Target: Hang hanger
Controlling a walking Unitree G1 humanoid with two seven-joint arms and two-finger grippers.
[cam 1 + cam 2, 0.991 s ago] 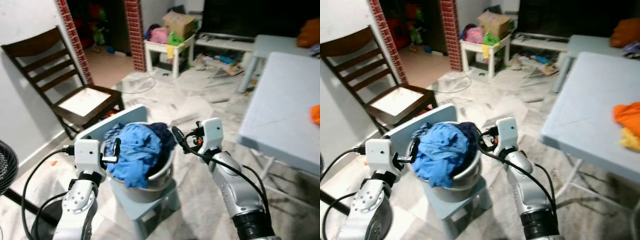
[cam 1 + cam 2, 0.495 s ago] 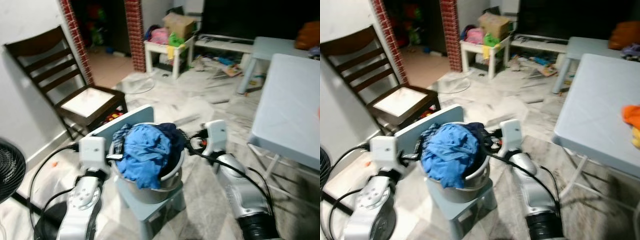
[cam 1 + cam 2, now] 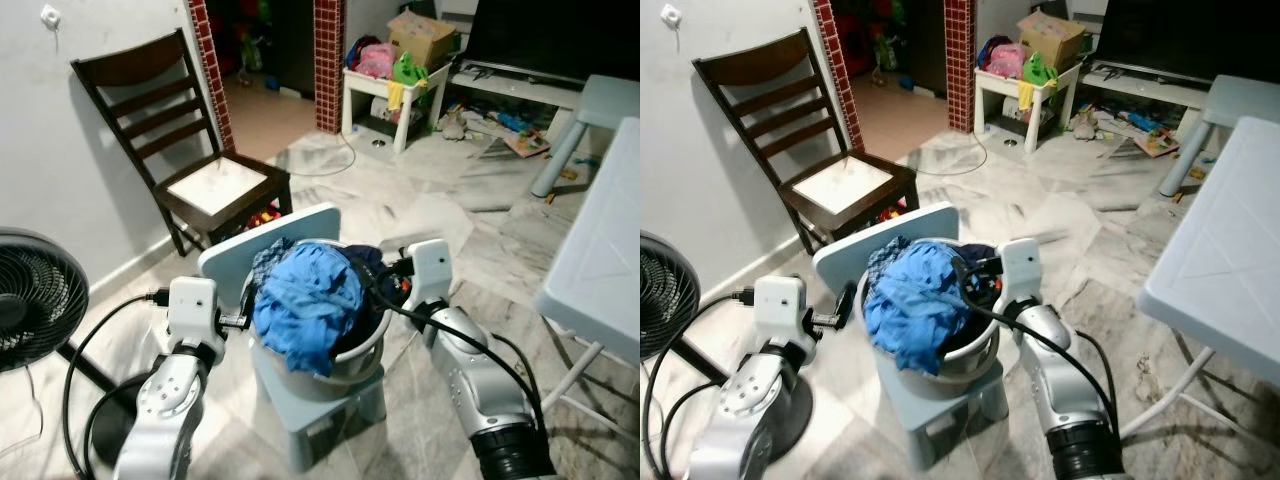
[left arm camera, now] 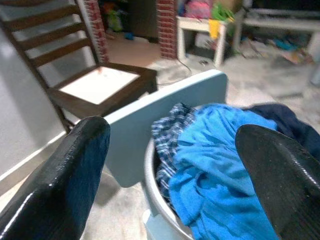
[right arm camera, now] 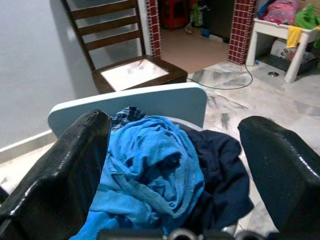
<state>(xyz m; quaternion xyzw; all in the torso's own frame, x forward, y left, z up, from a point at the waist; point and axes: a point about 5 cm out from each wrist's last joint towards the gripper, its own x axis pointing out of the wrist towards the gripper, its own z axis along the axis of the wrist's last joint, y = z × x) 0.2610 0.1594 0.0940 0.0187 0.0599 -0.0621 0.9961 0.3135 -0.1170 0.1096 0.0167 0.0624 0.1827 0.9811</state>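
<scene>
**Laundry bucket framed, no hanger yet**

Marble floor (image 3: pixel 420 210) spreads across a cluttered living room, and the robot stands over it with both arms raised to either side of a load of washing. Nearest the camera, the left tool (image 3: pixel 238 321) sits beside the rim of a metal bucket (image 3: pixel 345 358), and the right tool (image 3: pixel 385 285) hovers at the opposite rim; in the wrist views each tool's two black fingers stand wide apart with nothing between them (both are empty). That bracketing pose looks like a stance for reaching into the pile rather than for lifting the bucket.

Set on a small pale-blue stool (image 3: pixel 325 405), the bucket is raised to arm height, which probably explains why the laundry is parked there. On top lies a blue garment (image 3: pixel 305 300), with a dark navy one (image 5: pixel 220 165) beside it and a checked cloth (image 4: pixel 167 135) tucked at the edge.

No hanger can be made out; if one is here, it may be buried in the clothes.

Further back stand a black fan (image 3: pixel 35 300), a dark wooden chair (image 3: pixel 190 160) against the wall, a pale worktop (image 3: pixel 1230 270) to the right, and a small white table (image 3: pixel 395 95) stacked with toys.
</scene>
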